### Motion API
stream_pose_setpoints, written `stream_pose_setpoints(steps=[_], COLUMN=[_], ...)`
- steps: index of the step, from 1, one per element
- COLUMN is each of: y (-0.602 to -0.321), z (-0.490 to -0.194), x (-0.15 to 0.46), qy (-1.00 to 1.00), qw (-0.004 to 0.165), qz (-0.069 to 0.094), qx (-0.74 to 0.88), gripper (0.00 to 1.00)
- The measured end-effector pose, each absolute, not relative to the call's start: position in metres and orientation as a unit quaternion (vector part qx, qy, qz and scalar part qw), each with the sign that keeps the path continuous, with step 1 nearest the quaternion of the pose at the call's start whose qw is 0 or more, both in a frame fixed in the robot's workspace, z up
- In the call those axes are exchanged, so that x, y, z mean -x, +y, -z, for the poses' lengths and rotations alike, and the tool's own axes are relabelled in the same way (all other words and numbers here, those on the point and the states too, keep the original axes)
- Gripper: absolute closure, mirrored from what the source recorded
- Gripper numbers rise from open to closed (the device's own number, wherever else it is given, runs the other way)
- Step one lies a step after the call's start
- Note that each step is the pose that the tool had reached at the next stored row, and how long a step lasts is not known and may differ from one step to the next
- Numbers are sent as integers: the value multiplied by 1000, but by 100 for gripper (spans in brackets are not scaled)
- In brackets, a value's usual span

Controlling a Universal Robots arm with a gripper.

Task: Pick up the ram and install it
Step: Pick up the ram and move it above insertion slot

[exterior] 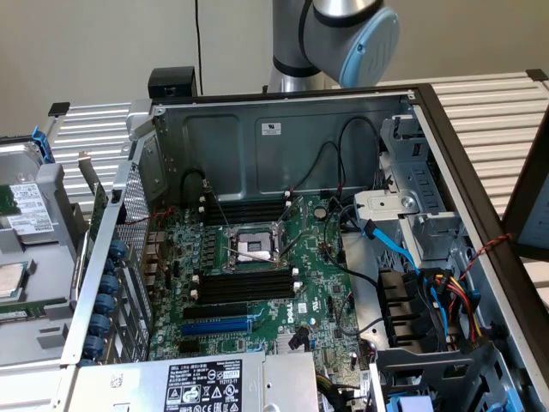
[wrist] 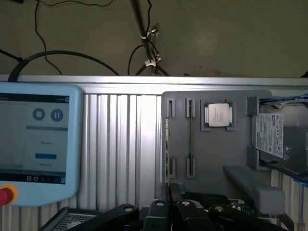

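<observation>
In the wrist view a thin dark stick stands on edge between two clips of a grey parts tray [wrist: 216, 159]; this looks like a second ram [wrist: 190, 137], seen edge-on. My gripper [wrist: 171, 195] hangs above the tray's near edge, a little short of that stick. Its black fingers [wrist: 165, 192] lie close together with a ram stick between them. In the exterior view the open computer case holds the green motherboard [exterior: 257, 283] with bare black memory slots [exterior: 244, 283]. The arm's grey and blue joint [exterior: 356, 30] rises behind the case.
A silver processor [wrist: 217, 115] and a hard drive [wrist: 270, 134] also lie on the tray. A blue teach pendant [wrist: 38, 144] rests on the ribbed table beside it. Inside the case are a blue expansion slot [exterior: 219, 326], the processor socket [exterior: 253, 245] and loose cables [exterior: 429, 283].
</observation>
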State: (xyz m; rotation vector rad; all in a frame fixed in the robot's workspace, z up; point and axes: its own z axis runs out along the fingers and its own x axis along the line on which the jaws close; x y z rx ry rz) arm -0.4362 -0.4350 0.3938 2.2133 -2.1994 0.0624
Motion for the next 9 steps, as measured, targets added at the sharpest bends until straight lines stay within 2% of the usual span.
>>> stream_pose_setpoints(steps=[9], y=[-434], z=[-407], x=[410], qy=[-705], qw=[10], qz=[-20], qx=[-709], gripper=[88])
